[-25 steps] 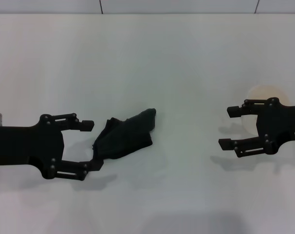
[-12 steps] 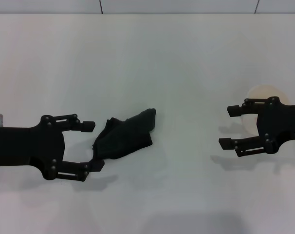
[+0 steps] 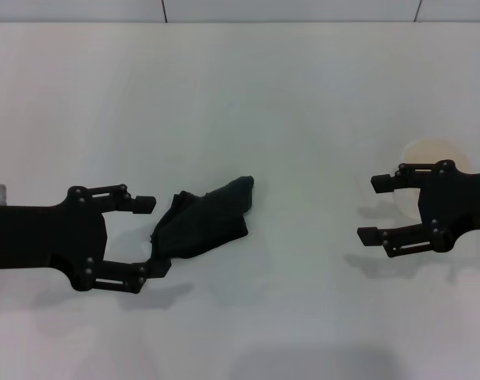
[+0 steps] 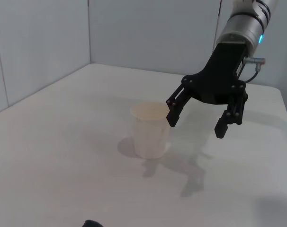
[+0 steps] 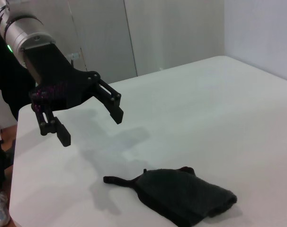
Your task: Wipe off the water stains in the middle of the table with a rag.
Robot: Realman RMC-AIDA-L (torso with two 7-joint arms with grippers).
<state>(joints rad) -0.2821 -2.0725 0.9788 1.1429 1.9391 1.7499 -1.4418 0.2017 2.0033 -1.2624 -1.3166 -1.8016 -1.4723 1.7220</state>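
Just beside the rag [image 3: 204,223], left gripper [image 3: 149,235] hovering with fingers spread wide, clear of the cloth. Black rag crumpled left of centre on the white table [image 3: 303,119]. Far right, right gripper [image 3: 375,208] likewise spread, next to a pale cup [image 4: 150,130]. No stain discernible.

Head camera looking down over the table [image 3: 303,95], wrist cameras low, facing each other across it

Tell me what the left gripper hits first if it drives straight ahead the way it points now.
Most likely the rag. The left gripper is open, aimed along the table at the cloth right off its fingertips, though it seems to hover above, so it might skim over.
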